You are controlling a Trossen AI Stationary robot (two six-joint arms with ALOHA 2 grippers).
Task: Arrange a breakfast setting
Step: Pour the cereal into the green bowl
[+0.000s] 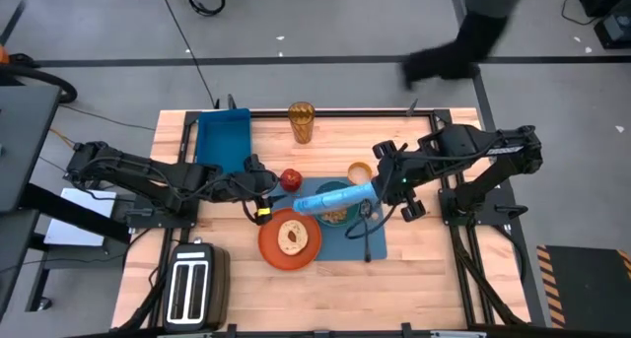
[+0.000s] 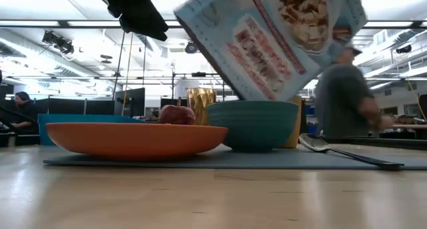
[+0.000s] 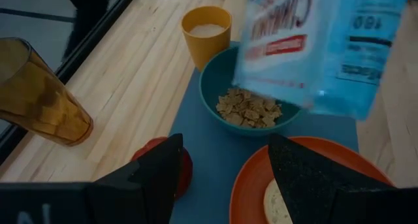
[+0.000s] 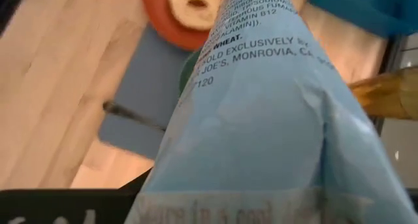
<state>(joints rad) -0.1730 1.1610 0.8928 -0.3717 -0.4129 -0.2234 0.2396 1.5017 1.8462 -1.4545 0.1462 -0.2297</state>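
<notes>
Blue cereal bag (image 1: 333,197) pinched by right gripper (image 1: 380,187), frame centre, tilted mouth-down over teal bowl (image 3: 248,113), long axis pointing left toward orange plate (image 1: 289,241); cereal already in bowl. Left gripper (image 1: 258,185) spread, empty, beside apple (image 1: 291,179)

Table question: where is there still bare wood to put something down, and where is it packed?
Free: the near edge in front of the orange plate and right of the toaster, plus the far right corner beyond the orange cup. Crowded: the placemat, where the right claw tips a cereal bag over the bowl.
</notes>
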